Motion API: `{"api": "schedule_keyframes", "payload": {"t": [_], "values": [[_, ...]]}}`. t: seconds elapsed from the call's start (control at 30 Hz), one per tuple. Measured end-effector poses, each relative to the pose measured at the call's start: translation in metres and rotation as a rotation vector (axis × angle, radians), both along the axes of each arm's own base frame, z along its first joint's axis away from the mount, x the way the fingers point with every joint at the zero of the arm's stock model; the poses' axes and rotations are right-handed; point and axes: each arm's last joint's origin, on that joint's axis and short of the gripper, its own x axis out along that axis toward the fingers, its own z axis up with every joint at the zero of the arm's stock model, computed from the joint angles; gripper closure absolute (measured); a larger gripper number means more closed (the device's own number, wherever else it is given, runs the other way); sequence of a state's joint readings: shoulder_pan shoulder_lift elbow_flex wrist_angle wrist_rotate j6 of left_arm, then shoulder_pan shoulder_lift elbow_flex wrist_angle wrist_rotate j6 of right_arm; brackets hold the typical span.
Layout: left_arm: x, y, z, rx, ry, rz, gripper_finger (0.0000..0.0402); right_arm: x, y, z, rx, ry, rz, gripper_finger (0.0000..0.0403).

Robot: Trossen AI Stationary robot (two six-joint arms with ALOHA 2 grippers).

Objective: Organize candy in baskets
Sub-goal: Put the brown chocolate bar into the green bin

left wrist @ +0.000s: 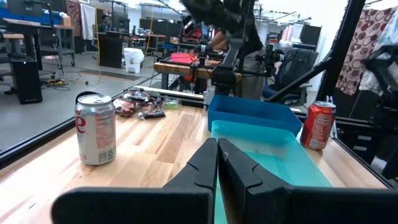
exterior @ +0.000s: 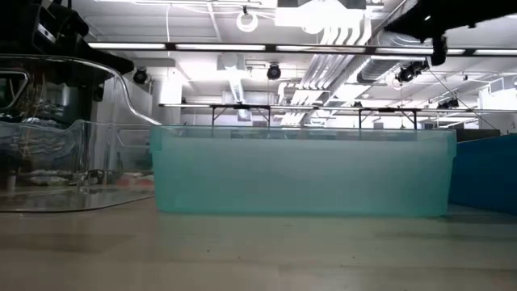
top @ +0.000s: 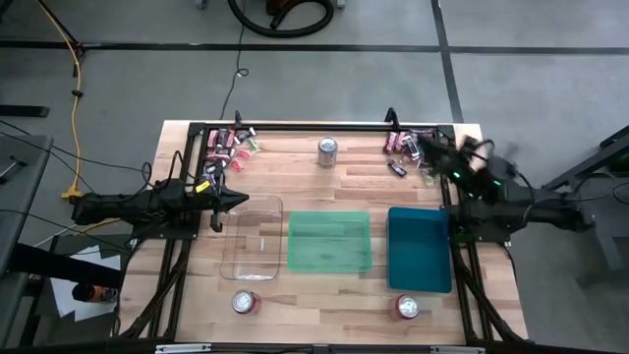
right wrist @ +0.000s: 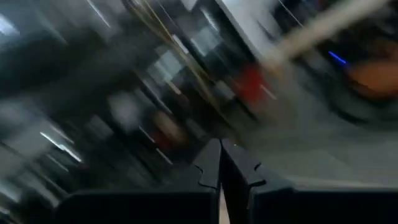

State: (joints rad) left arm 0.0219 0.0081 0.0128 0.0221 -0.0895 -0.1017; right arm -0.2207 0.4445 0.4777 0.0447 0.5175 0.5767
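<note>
**Both arms empty, candy unsorted: watch the right arm's swing**

From above, your candy lay in two heaps along the upper part of the frame: one pile [top: 227, 147] at upper left, another [top: 405, 149] at upper right. The clear basket [top: 252, 237], green basket [top: 329, 241] and teal basket [top: 420, 249] sat in a row across the middle, seemingly empty. Your left gripper [top: 239, 201] was pinched together, holding nothing, at the clear basket's upper left corner. Your right gripper [top: 430, 147] showed smeared beside the right pile; a fast sweep there could scatter sweets or strike the silver can [top: 327, 150].

At table height, the green basket [exterior: 299, 170] filled the middle of the frame, between the clear and teal ones.

In the left wrist view, the fingers [left wrist: 202, 165] met flat.

In the right wrist view, the fingers [right wrist: 211, 163] were closed on nothing; you would have had to open them first or merely shove the candy.
</note>
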Motion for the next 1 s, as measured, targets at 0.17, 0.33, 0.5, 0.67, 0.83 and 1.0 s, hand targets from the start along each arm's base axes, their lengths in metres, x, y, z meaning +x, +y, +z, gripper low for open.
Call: {"api": "schedule_keyframes", "payload": {"t": [0.17,0.33,0.5,0.67,0.83,1.0], "values": [[0.0,0.0,0.0,0.0,0.0,0.0,0.0401,0.033,-0.044,0.007,0.195,0.44,0.01,0.0362],[0.0,0.0,0.0,0.0,0.0,0.0,0.0401,0.058,-0.109,-0.01,0.495,0.683,-0.089,0.0289],[0.0,0.0,0.0,0.0,0.0,0.0,0.0401,0.077,-0.16,-0.04,0.806,0.815,-0.151,0.0248],[0.0,0.0,0.0,0.0,0.0,0.0,0.0401,0.097,-0.186,-0.071,0.928,0.916,-0.171,0.0243],[0.0,0.0,0.0,0.0,0.0,0.0,0.0401,0.104,-0.194,-0.101,1.027,0.955,-0.278,0.0243],[0.0,0.0,0.0,0.0,0.0,0.0,0.0401,0.104,-0.198,-0.117,1.055,0.971,-0.391,0.0243]]}}
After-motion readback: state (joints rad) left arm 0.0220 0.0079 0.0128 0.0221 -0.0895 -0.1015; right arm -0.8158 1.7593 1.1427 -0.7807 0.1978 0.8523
